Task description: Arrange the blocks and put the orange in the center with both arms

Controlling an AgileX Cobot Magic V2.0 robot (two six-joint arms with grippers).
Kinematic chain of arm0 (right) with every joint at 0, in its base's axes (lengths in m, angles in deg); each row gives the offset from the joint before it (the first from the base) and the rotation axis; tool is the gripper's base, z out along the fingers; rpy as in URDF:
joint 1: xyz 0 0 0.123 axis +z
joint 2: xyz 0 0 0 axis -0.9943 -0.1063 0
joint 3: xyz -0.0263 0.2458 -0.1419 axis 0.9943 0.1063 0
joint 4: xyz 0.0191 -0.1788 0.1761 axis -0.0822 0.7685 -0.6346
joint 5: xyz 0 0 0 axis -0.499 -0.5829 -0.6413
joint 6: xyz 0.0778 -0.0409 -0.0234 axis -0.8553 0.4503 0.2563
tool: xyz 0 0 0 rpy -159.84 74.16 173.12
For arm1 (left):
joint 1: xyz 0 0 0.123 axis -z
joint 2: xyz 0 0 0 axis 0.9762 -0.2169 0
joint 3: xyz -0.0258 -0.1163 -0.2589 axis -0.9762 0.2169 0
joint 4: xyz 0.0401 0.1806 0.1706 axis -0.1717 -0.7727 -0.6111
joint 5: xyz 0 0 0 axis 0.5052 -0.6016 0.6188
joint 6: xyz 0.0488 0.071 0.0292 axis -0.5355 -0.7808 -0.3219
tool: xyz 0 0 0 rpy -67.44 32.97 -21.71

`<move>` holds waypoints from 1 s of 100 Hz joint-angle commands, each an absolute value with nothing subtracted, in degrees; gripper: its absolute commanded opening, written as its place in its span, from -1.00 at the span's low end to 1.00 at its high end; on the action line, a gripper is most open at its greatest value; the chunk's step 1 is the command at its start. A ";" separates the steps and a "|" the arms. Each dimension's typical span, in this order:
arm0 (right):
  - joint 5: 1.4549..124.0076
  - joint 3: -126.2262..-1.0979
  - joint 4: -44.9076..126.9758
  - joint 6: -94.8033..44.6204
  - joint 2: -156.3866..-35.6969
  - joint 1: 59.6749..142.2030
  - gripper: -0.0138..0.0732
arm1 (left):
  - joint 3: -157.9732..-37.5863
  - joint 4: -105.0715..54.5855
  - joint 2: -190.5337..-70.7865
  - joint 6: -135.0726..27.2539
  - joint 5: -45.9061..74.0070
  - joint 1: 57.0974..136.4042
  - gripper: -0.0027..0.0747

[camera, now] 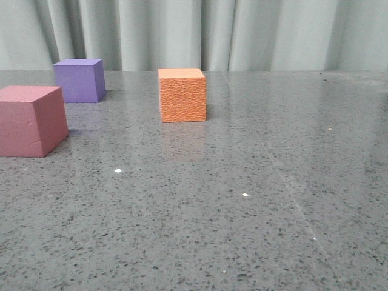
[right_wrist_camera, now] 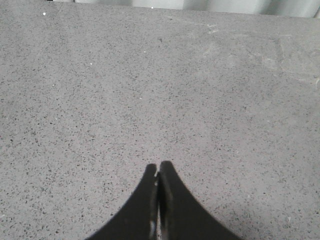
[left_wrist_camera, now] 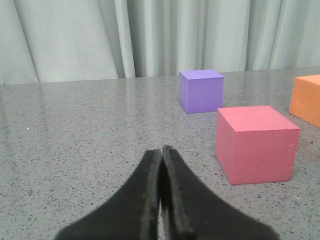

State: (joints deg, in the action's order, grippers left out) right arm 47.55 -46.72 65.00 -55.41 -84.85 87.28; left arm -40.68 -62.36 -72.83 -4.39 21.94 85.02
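In the front view the orange cube [camera: 182,95] with its pebbled face stands mid-table, the purple cube [camera: 79,80] far left at the back, the pink-red cube [camera: 30,121] nearest at the left edge. No gripper shows in the front view. In the left wrist view my left gripper [left_wrist_camera: 161,150] is shut and empty, short of the pink-red cube [left_wrist_camera: 256,144]; the purple cube [left_wrist_camera: 201,90] is beyond it and the orange cube [left_wrist_camera: 307,99] is cut by the frame edge. In the right wrist view my right gripper [right_wrist_camera: 158,166] is shut and empty over bare table; no cube shows there.
The grey speckled tabletop [camera: 242,206] runs back to a pale curtain [camera: 242,30]. The table's far edge shows along the curtain in the left wrist view [left_wrist_camera: 75,81].
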 commanded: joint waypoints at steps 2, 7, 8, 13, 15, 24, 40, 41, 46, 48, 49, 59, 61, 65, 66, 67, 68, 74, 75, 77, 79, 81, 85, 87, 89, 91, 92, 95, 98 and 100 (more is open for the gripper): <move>52.02 -48.08 65.31 -54.80 -84.92 86.90 -0.84 | -37.53 -61.86 -71.00 -4.30 26.28 84.95 -0.98; 52.07 -48.08 65.31 -54.80 -84.98 86.90 -0.84 | -37.53 -61.86 -71.00 -4.30 26.28 84.95 -0.98; 52.07 -48.08 65.31 -54.80 -85.13 86.90 -0.84 | -37.53 -61.86 -71.00 -4.30 26.28 84.95 -0.98; 52.15 -48.08 65.31 -54.80 -85.25 86.90 -0.84 | -37.53 -61.86 -71.00 -4.30 26.28 84.95 -0.98; 52.15 -48.08 65.31 -54.80 -85.25 86.90 -0.84 | -37.53 -61.86 -71.00 -4.30 26.28 84.95 -0.98; 52.27 -48.08 65.31 -54.80 -85.26 86.90 -0.84 | -37.53 -61.86 -71.00 -4.30 26.28 84.95 -0.98; 52.73 -47.70 65.31 -54.80 -85.26 87.05 -0.84 | -37.53 -61.86 -71.00 -4.30 26.28 84.95 -0.98; 53.04 -47.45 65.31 -54.80 -85.26 87.05 -0.84 | -37.53 -61.86 -71.00 -4.30 26.28 84.95 -0.98; 54.55 -46.18 65.31 -54.80 -84.45 87.05 -0.84 | -37.53 -61.86 -71.00 -4.30 26.28 84.95 -0.98; 55.46 -45.39 65.31 -54.80 -83.96 87.05 -0.84 | -37.53 -61.86 -71.00 -4.30 26.28 84.95 -0.98; 55.80 -45.09 65.31 -54.80 -83.76 87.05 -0.84 | -37.53 -61.86 -71.00 -4.30 26.28 84.95 -0.98; 60.93 -39.40 65.31 -54.80 -79.29 87.05 -0.84 | -37.53 -61.86 -71.00 -4.30 26.28 84.95 -0.98; 62.06 -37.92 65.31 -54.80 -78.18 87.05 -0.84 | -37.53 -61.86 -71.00 -4.30 26.28 84.95 -0.98; 64.45 -34.85 65.26 -54.80 -76.28 87.05 -0.84 | -37.53 -61.86 -71.00 -4.30 26.28 84.95 -0.98; 64.82 -34.34 65.21 -54.80 -75.50 87.05 -0.84 | -37.53 -61.86 -71.00 -4.30 26.28 84.95 -0.98; 65.62 -33.31 65.17 -54.80 -75.11 87.05 -0.84 | -37.53 -61.86 -71.00 -4.30 26.28 84.95 -0.98; 66.01 -32.78 65.12 -54.80 -74.35 87.05 -0.84 | -37.53 -61.86 -71.00 -4.30 26.28 84.95 -0.98; 69.23 -28.24 64.38 -54.80 -71.22 87.05 -0.84 | -37.53 -61.86 -71.00 -4.30 26.28 84.95 -0.98; 69.55 -27.75 64.26 -54.80 -70.47 87.05 -0.84 | -37.53 -61.86 -71.00 -4.30 26.28 84.95 -0.98; 70.43 -26.34 63.74 -54.80 -69.72 87.05 -0.84 | -37.53 -61.86 -71.00 -4.30 26.28 84.95 -0.98; 71.17 -25.00 63.20 -54.80 -68.55 87.05 -0.84 | -37.53 -61.86 -71.00 -4.30 26.28 84.95 -0.98; 71.88 -23.70 62.70 -54.80 -67.37 87.05 -0.84 | -37.53 -61.86 -71.00 -4.30 26.28 84.95 -0.98; 72.85 -21.28 61.76 -54.80 -64.93 87.05 -0.84 | -37.53 -61.86 -71.00 -4.30 26.28 84.95 -0.98; 73.13 -20.54 61.33 -54.80 -63.71 87.05 -0.84 | -37.53 -61.86 -71.00 -4.30 26.28 84.95 -0.98; 73.49 -19.47 61.05 -54.75 -62.47 87.05 -0.84 | -37.53 -61.86 -71.00 -4.30 26.28 84.95 -0.98; 73.84 -18.45 60.69 -54.68 -61.64 87.05 -0.84 | -37.53 -61.86 -71.00 -4.30 26.28 84.95 -0.98; 74.05 -17.79 60.50 -54.68 -60.81 87.05 -0.84 | -37.53 -61.86 -71.00 -4.30 26.28 84.95 -0.98; 74.48 -16.52 60.22 -54.56 -59.21 87.05 -0.84 | -37.53 -61.86 -71.00 -4.30 26.28 84.95 -0.98; 74.95 -15.35 60.10 -54.50 -57.62 87.05 -0.84 | -37.53 -61.86 -71.00 -4.30 26.28 84.95 -0.98; 75.30 -14.51 60.05 -54.44 -56.45 87.05 -0.84 | -37.53 -61.86 -71.00 -4.30 26.28 84.95 -0.98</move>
